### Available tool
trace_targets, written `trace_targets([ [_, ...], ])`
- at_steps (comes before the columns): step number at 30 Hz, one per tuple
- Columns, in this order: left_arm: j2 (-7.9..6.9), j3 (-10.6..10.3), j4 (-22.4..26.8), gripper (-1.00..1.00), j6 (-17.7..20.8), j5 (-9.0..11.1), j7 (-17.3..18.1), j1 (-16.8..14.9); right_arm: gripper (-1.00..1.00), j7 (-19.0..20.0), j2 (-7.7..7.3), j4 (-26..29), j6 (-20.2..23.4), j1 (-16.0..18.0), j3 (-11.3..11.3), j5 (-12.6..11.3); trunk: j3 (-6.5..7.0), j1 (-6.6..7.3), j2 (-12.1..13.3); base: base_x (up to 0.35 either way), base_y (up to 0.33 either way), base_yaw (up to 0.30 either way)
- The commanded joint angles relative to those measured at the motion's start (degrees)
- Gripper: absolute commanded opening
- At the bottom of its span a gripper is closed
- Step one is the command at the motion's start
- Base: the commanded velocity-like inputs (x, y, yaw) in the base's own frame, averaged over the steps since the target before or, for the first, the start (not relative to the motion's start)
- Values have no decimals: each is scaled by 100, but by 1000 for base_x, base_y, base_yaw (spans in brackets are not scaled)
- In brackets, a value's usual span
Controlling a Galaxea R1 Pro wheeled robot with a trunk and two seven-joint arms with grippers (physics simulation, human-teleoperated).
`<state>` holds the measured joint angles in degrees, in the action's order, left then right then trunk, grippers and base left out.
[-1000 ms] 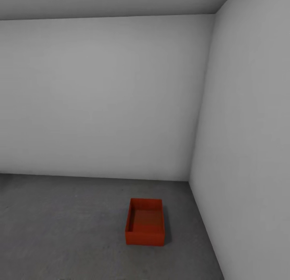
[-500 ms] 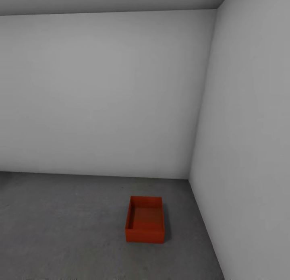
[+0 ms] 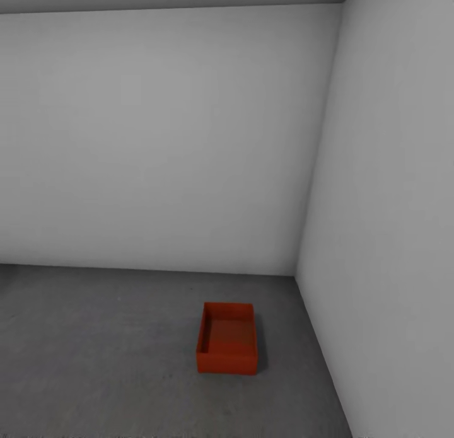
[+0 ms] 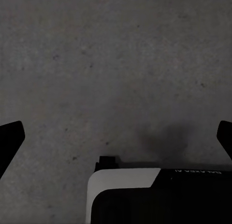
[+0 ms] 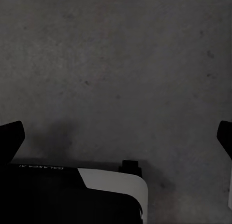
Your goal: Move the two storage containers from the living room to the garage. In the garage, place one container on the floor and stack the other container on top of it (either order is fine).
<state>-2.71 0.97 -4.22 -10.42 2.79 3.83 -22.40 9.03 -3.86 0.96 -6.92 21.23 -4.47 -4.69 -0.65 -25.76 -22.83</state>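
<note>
One storage container (image 3: 227, 339), lengthwise toward wall (image 3: 157, 142)

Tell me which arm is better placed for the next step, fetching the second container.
Neither, really: both grippers, left and right, hang open and empty over the concrete floor. One storage container already sits near the wall corner, slightly toward the robot's right, which gives the right arm a marginal edge when stacking.

Orange-red storage container (image 3: 227, 340) (open, upright) on garage floor (image 3: 101, 350) near corner.
</note>
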Motion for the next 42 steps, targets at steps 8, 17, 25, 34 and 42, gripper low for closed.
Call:
trace_targets([
  [8, -2, 9, -27, 100, -32, 30, 29, -10, 100, 20, -5, -8, -28, 4, -45, -54, -24, -3, -9, -182, 0, 0],
  [17, -2, 9, -27, 100, -31, 30, 30, -10, 100, 20, -9, -8, -29, 4, -45, -58, -24, -3, -9, -328, 0, 0],
  [25, -2, 9, -27, 100, -39, 30, 30, -10, 100, 20, -9, -8, -29, 4, -45, -54, -24, -3, -9, -125, 0, 0],
  [34, -2, 9, -27, 100, -39, 34, 30, -10, 100, 20, -9, -8, -29, 4, -45, -50, -24, -3, -9, -7, 0, 0],
  [42, -2, 9, -27, 100, -39, 36, 30, -10, 100, 29, -9, -8, -33, 4, -45, -39, -24, -3, -9, 0, 0, 0],
])
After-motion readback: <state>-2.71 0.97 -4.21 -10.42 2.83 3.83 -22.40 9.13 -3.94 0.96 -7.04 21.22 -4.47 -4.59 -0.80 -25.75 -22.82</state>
